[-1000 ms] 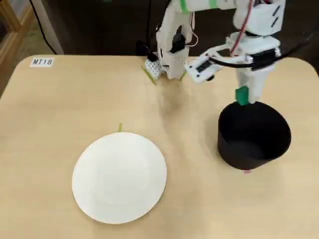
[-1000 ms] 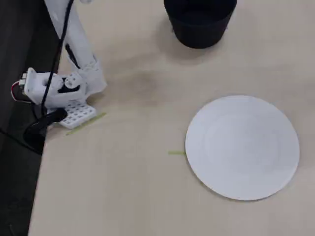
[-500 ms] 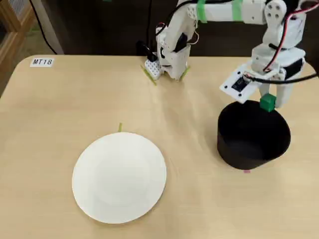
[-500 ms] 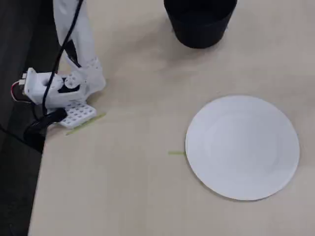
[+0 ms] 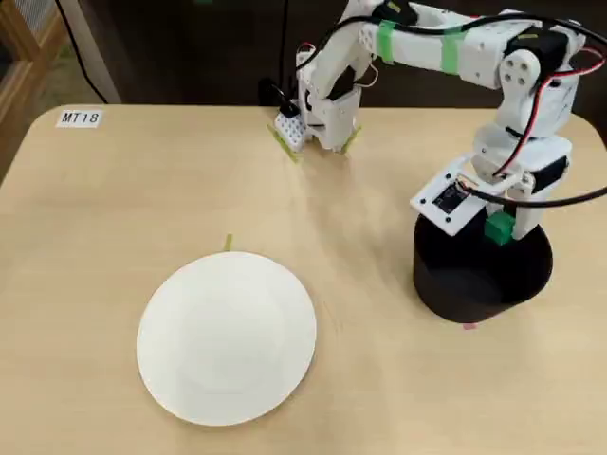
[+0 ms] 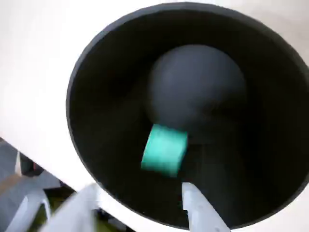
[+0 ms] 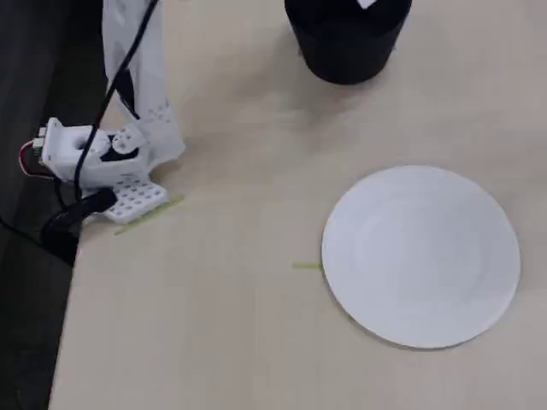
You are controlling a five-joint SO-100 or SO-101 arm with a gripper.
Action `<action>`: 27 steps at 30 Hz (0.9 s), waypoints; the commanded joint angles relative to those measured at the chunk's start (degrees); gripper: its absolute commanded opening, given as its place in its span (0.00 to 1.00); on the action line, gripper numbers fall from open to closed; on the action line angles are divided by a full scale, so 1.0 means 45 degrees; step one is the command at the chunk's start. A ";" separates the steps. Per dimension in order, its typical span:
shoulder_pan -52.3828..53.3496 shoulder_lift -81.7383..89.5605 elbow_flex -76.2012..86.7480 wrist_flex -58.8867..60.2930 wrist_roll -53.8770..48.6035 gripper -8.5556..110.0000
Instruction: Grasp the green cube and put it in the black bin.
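The black bin (image 5: 479, 284) stands at the right of the table in a fixed view and at the top edge of a fixed view (image 7: 346, 47). In the wrist view I look straight down into it (image 6: 96, 96). The green cube (image 6: 164, 149) shows blurred inside the bin, past my fingertips and free of them. It also shows just above the bin's mouth under my gripper (image 5: 500, 228). My gripper (image 6: 140, 189) hangs over the bin with its fingers (image 6: 198, 208) spread apart and nothing between them. It also shows in a fixed view (image 5: 488, 218).
A large white plate (image 5: 228, 336) lies at the table's front left, also in the other fixed view (image 7: 421, 256). A thin green tape strip (image 5: 228, 243) lies by its rim. The arm's base (image 5: 318, 118) stands at the far edge. A label (image 5: 79, 118) sits far left.
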 commanded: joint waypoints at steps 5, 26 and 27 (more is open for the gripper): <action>0.0000 0.0254 -0.0137 0.0137 -0.0137 0.38; 0.8887 0.9727 0.4297 0.0859 -0.0020 0.07; 0.8750 1.0566 0.5566 0.0195 0.0156 0.07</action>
